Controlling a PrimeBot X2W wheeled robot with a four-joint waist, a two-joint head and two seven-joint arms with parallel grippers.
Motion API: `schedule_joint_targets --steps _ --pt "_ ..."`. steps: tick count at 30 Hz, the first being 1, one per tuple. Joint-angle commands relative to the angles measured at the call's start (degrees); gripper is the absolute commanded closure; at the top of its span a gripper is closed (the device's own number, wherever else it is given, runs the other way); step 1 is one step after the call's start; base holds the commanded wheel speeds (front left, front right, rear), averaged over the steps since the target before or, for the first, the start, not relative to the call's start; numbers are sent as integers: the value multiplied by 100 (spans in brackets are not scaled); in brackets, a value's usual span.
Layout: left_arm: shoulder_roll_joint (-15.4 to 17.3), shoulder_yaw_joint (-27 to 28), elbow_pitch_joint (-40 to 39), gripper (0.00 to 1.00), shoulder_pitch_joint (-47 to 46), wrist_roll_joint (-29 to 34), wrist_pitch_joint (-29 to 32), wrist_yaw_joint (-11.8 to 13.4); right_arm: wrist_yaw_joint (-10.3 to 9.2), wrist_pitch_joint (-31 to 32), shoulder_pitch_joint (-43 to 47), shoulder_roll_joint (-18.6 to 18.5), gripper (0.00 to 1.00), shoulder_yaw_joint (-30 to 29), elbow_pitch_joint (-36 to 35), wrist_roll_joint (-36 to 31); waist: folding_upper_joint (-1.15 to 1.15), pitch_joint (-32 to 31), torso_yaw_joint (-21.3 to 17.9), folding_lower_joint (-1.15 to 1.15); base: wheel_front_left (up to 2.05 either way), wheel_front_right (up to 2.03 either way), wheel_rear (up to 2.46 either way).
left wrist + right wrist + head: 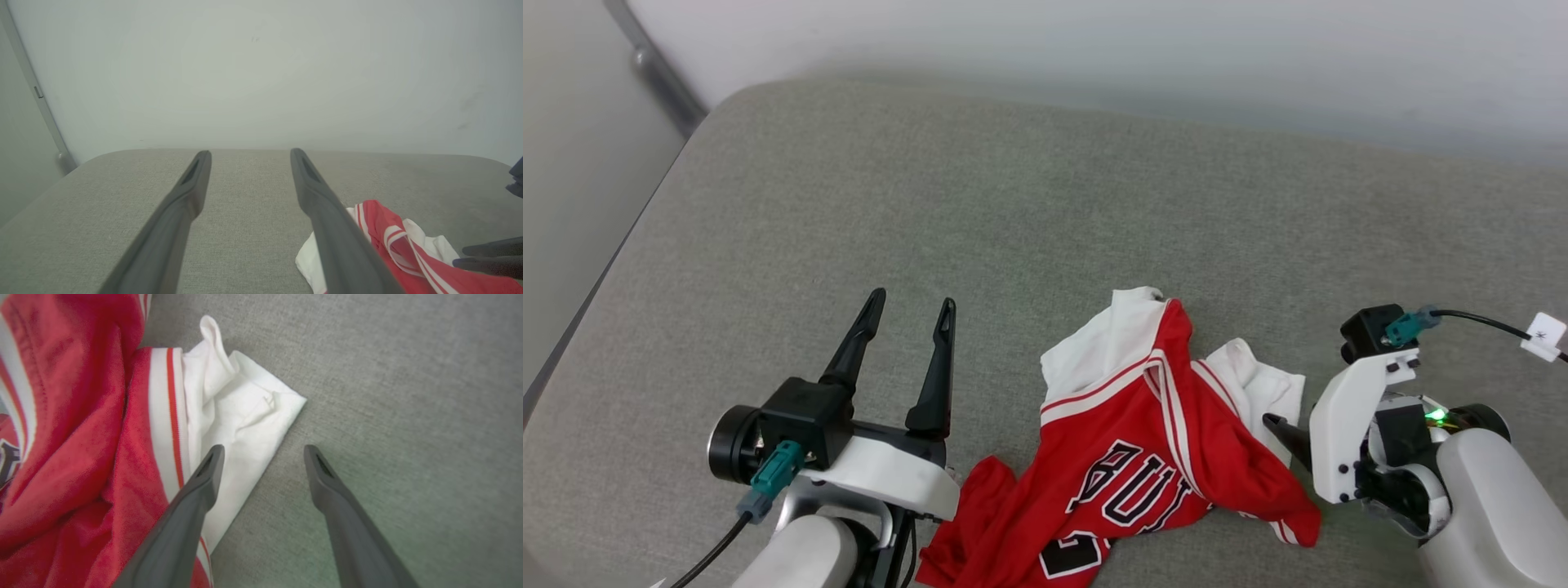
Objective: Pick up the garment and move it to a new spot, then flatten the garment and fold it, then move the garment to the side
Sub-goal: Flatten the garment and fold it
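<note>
Garment (1143,457) lies crumpled between left tool (911,302) and right tool (263,449).

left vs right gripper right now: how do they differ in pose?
Aim: the left gripper points out over the bare grey fabric surface, off to the side of the garment; the right gripper angles down at the garment's white sleeve.
Placement: the left gripper has no cloth between its fingers; the right gripper straddles the sleeve's edge, one finger over white cloth and one over grey surface.
Shared: both open, neither holding anything.
</note>
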Motion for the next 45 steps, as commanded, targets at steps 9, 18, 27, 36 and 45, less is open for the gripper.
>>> schedule_joint_targets --steps 9,18,27,36,45 --pt "-126 -18 275 0 -118 -43 -122 -68 -2 470 -239 21 100 730 1131 378 0 202 137 -1 0 0 0" --pt "-30 46 362 0 100 -115 -129 1 -3 -186 -850 -233 100 441 485 345 0 -58 -213 -1 0 0 0" --pt "29 42 327 0 288 -185 -52 80 -3 -259 -80 -425 100 -1224 -183 -56 0 -258 -643 -1 0 0 0" --pt "94 45 389 0 406 -252 16 112 -2 -451 1357 351 81 -2832 -64 -527 0 -318 -812 -1 0 0 0" --pt "224 140 365 0 574 -336 74 217 -2 -1933 1500 495 0 -2618 -187 -733 0 -434 -916 -1 0 0 0"
